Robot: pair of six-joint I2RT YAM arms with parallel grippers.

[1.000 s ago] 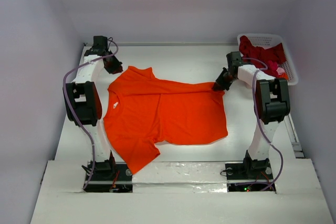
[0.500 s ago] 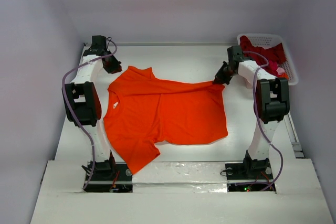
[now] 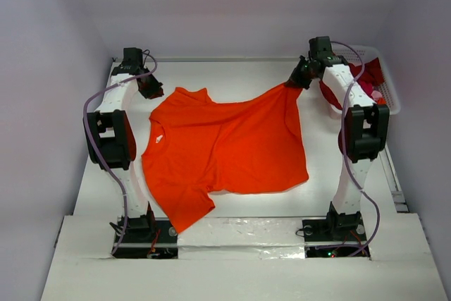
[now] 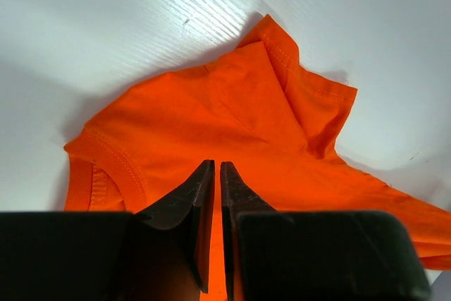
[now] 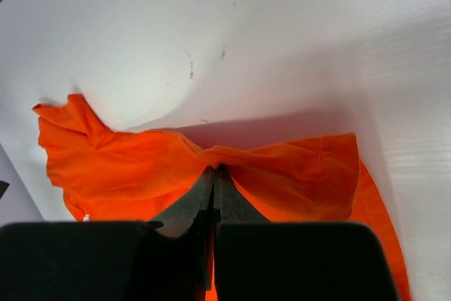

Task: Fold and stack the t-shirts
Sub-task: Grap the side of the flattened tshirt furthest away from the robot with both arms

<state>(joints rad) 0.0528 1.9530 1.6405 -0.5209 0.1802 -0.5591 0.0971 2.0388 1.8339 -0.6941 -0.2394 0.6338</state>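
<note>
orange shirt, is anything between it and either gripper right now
Nothing visible does. The right gripper is shut on the far right corner of the orange shirt, with cloth bunched at its tips. The left gripper, shut, sits right over the shirt's shoulder with bare cloth below; whether it pinches the cloth is unclear.

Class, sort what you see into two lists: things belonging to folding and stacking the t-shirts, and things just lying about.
Job: orange t-shirt; dark red shirts; right hand, pinching the orange t-shirt's edge.
Lying about: white basket holding the dark red shirts.
</note>
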